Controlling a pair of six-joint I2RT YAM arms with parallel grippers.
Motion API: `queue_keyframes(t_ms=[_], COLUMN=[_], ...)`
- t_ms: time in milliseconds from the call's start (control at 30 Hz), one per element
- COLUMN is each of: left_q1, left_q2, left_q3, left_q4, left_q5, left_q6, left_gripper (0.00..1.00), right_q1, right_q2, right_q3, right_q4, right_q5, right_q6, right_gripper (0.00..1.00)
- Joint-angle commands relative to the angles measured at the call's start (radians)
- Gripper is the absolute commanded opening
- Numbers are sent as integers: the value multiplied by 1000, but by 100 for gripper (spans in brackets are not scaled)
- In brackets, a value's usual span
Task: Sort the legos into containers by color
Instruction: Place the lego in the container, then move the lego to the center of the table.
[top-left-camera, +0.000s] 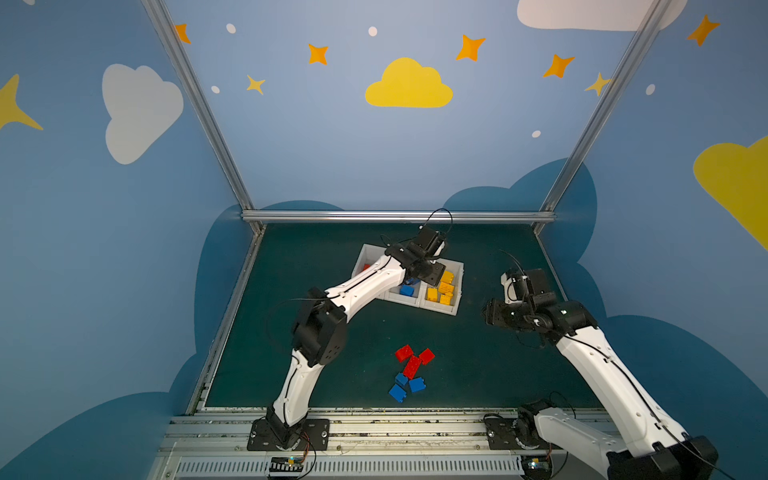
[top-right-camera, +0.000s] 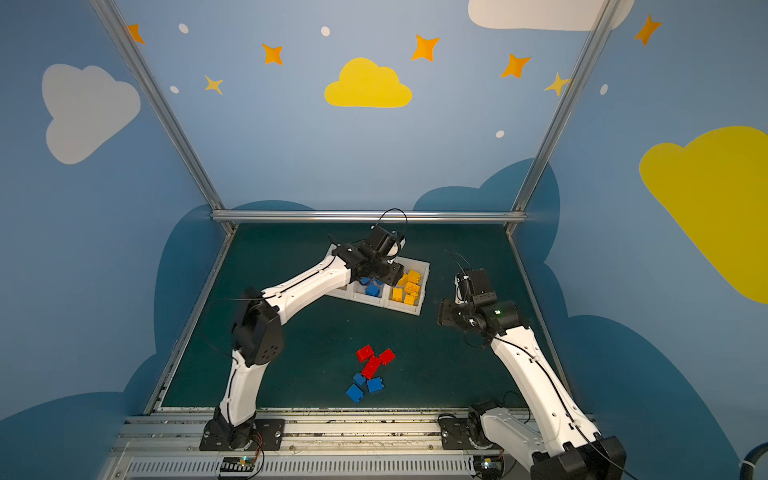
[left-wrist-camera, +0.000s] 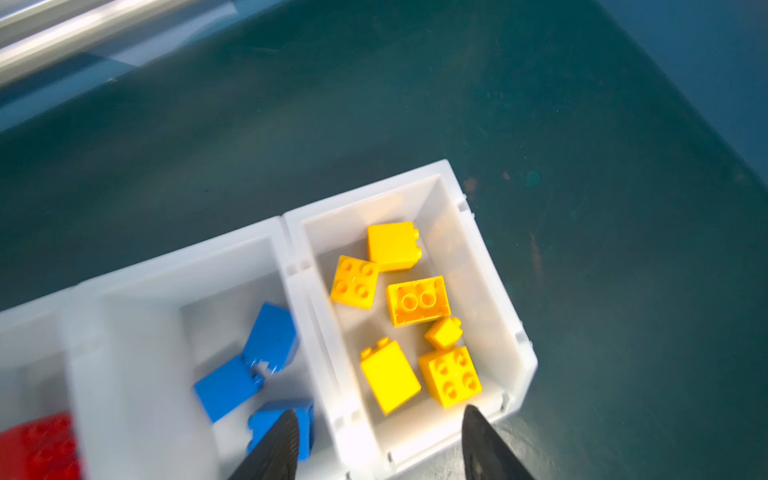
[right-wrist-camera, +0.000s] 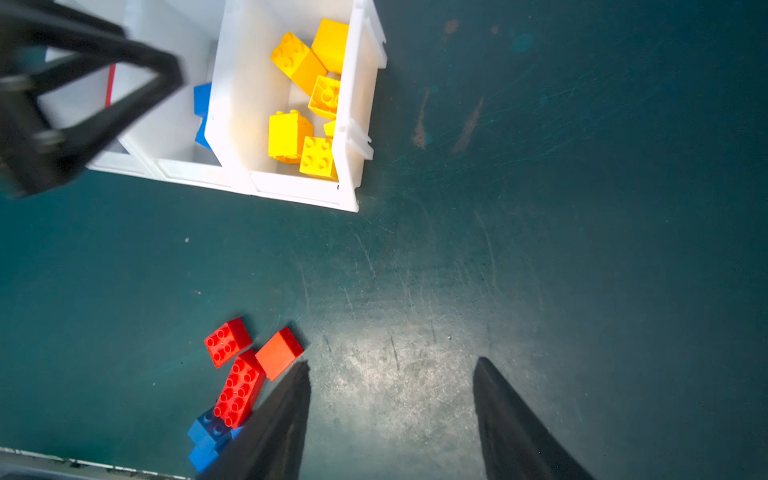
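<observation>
white bins (left-wrist-camera: 365, 194) stand in a row at the far side of the mat (right-wrist-camera: 540, 249), one colour each: yellow bricks (left-wrist-camera: 417, 301) at one end, blue bricks (left-wrist-camera: 270, 332) in the middle, a red brick (left-wrist-camera: 37, 444) at the other, and the left claw (left-wrist-camera: 382, 440) hangs over the blue-yellow wall, jaws apart and empty, as for a drop. loose reds (right-wrist-camera: 239, 388) and loose blues (right-wrist-camera: 208, 432) lie touching in a clump well apart from the bins, with the right claw (right-wrist-camera: 392, 370) wide and empty over bare mat just beside them. open mat rings the clump, but its bricks crowd edge to edge, so the outer red looks easiest to reach.
</observation>
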Motion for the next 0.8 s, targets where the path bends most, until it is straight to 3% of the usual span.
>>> queue_keyframes(t_ms=[0, 167, 367, 567, 767], left_q1=[46, 87, 120, 134, 135], left_q2=[-187, -446, -703, -936, -1151], left_q3=[-211, -558, -849, -1036, -1160], left_q4=[116, 200, 165, 82, 29], left_q5=[-6, -55, -123, -179, -222], left_q6=[-65, -138, -244, -331, -384], left_gripper=[63, 64, 65, 65, 66], right_q1=[3, 63, 222, 308, 373], right_q2=[55, 195, 341, 520, 583], right_q3=[-9, 31, 82, 208, 234], right_q4=[23, -5, -2, -89, -70], right_q5=[-94, -126, -94, -76, -93], right_q6=[-59, -37, 3, 21, -56], right_gripper=[63, 63, 63, 63, 64])
